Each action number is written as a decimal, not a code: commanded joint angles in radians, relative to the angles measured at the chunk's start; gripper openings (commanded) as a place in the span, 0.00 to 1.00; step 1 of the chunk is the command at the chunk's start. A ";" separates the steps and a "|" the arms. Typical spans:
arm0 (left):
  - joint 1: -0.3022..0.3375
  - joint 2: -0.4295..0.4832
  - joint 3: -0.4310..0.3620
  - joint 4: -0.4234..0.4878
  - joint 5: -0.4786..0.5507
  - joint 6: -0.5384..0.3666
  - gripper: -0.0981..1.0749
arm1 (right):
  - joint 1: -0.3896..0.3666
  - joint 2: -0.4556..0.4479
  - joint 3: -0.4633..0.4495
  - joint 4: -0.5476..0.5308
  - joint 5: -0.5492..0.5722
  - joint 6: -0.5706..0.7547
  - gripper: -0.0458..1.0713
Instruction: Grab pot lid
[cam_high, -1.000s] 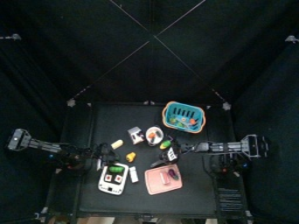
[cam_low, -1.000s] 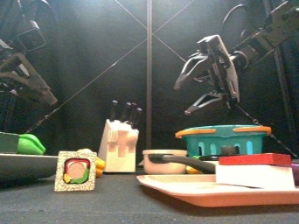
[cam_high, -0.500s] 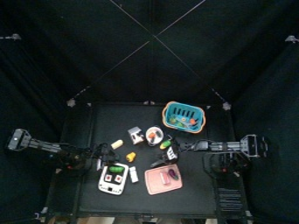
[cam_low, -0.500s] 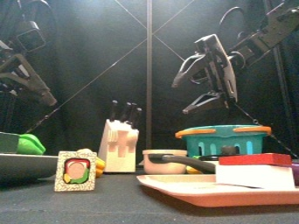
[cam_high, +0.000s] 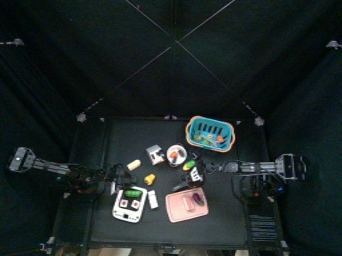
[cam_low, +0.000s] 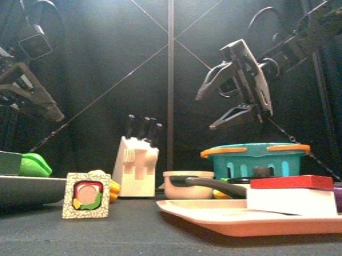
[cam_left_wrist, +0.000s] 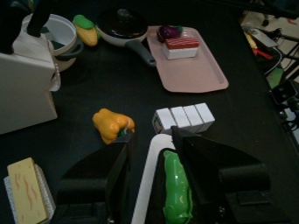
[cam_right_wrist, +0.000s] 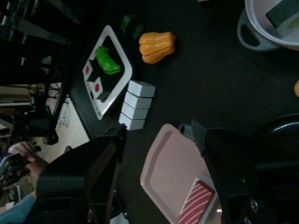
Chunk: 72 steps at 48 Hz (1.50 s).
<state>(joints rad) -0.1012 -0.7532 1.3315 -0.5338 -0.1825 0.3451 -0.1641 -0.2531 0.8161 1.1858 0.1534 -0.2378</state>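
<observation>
Pot lid (cam_left_wrist: 122, 17), judged seated on the frying pan just beside the pink tray, is not yet gripped: approach is in hand, with the right gripper (cam_low: 211, 108) held near the pink tray and the left gripper (cam_left_wrist: 152, 142) well apart from it, both spread wide and empty, and a descent onto the lid is called for.

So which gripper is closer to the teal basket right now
The right gripper. It hangs in the air near the pink tray. The left gripper is raised at the table's far opposite side.
</observation>
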 joint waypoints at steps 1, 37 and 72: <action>0.003 0.002 -0.011 0.002 -0.008 -0.002 0.76 | -0.006 -0.023 -0.032 -0.080 0.026 0.058 0.87; 0.002 0.002 -0.006 -0.005 -0.008 -0.002 0.76 | 0.038 -0.005 -0.098 -1.200 0.319 1.104 0.86; 0.003 0.002 0.003 -0.025 -0.009 -0.002 0.76 | 0.118 0.020 -0.071 -1.351 0.433 1.244 0.86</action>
<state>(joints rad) -0.1012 -0.7532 1.3453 -0.5568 -0.1825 0.3451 -0.0506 -0.1979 0.7716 -0.1626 0.5630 1.0048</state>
